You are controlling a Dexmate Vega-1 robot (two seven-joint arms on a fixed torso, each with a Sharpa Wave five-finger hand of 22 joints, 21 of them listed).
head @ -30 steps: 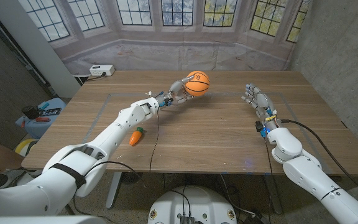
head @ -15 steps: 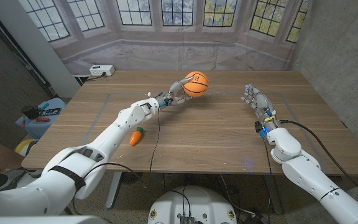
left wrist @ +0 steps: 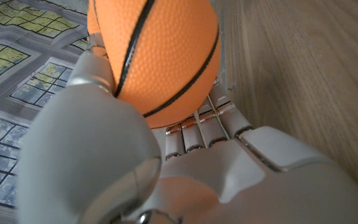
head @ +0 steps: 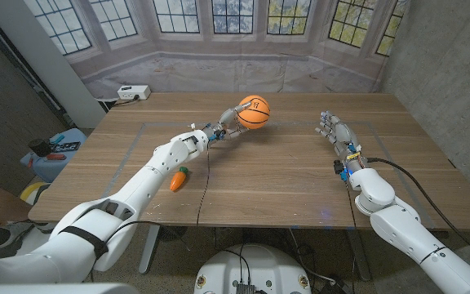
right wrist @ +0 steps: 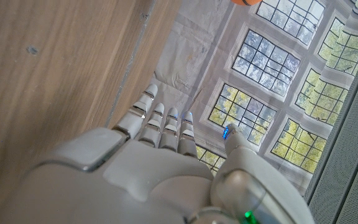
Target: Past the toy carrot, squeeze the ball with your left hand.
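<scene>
While the carrot lies on the tabletop near its front edge, beside the left forearm, the left hand reaches well beyond it and holds the orange ball up off the wood toward the far middle, fingers wrapped under it. Off to the right, the right hand holds nothing, its fingers straight and close together.

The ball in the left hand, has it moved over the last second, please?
Yes. The ball, held by the left hand, has drifted slightly leftward, toward the power strip.
</scene>
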